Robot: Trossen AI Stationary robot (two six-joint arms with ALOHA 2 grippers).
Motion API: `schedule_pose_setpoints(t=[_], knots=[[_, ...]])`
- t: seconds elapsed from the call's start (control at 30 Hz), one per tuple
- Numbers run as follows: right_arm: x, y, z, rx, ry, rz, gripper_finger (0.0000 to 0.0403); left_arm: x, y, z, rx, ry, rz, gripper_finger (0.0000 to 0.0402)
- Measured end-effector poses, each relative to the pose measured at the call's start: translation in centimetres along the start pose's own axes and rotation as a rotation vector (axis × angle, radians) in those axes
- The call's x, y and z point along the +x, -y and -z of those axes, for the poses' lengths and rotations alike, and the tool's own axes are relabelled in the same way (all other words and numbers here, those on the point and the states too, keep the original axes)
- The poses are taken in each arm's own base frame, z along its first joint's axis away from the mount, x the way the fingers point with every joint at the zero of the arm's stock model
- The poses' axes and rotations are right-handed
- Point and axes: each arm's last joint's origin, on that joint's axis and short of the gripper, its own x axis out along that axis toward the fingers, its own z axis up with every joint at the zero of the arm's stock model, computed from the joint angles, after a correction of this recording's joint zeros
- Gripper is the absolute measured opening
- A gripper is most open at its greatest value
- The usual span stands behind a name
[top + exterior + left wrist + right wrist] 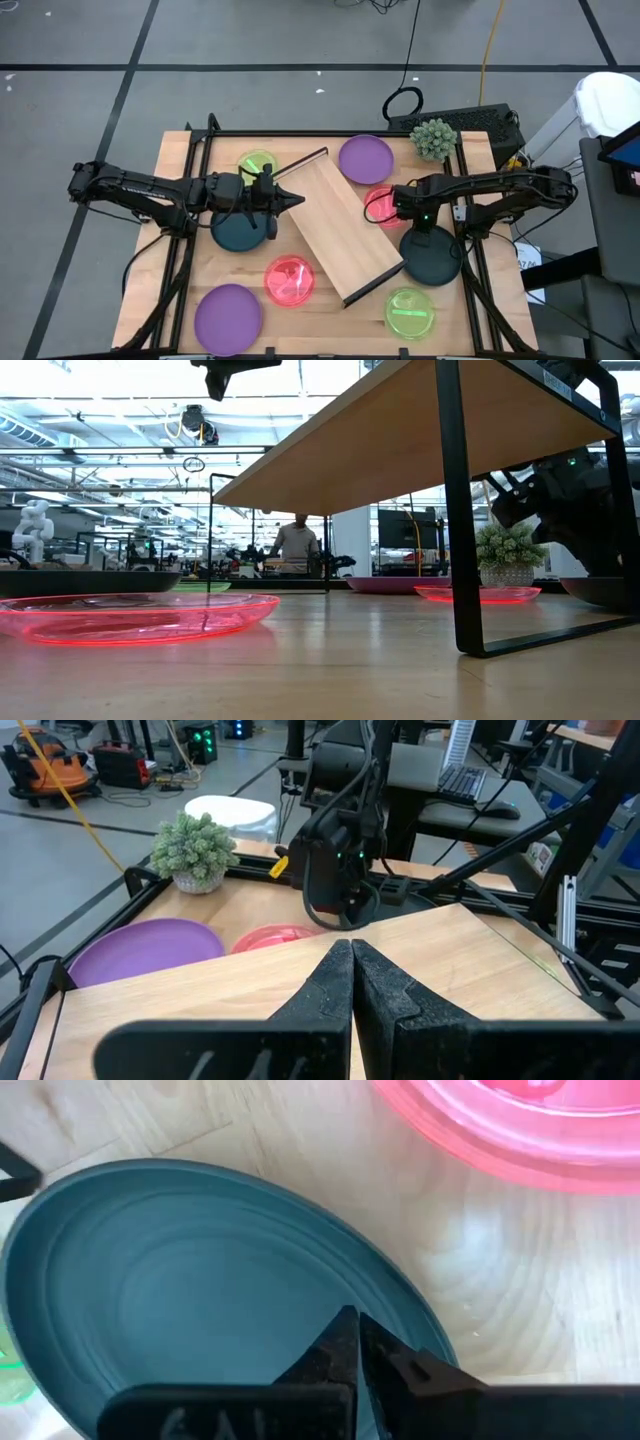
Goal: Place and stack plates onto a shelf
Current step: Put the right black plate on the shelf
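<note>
Right wrist view: right gripper pinched shut, nothing held, hovering over dark teal plate, pink plate just beyond. Left gripper also shut & empty, tips at the shelf's edge. Shelf lies diagonal mid-table, long axis running far-left to near-right. Progress looks like zero: no plate on board, all eight scattered on tabletop, e.g. purple plate by far end.

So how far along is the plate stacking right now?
Nothing looks done: the shelf is bare, and all eight plates lie on the table. In hand: the right pincer is shut over a teal plate; the left pincer is shut at the shelf's edge. Every plate is left.
</note>
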Motion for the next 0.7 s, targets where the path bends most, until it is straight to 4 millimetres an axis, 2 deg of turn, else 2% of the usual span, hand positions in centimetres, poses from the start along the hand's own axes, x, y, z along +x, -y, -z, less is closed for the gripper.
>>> schedule_pose_setpoints(t=[0.23, 0.7], knots=[[-0.76, -0.12, 0.42, -0.005, 0.052, -0.005, 0.0000, 0.00, 0.00, 0.01, -0.024, -0.001, 0.000, 0.0001], [-0.80, -0.07, 0.44, -0.003, 0.058, 0.016, 0.0007, 0.01, -0.01, 0.08, -0.024, -0.008, -0.002, 0.0001]])
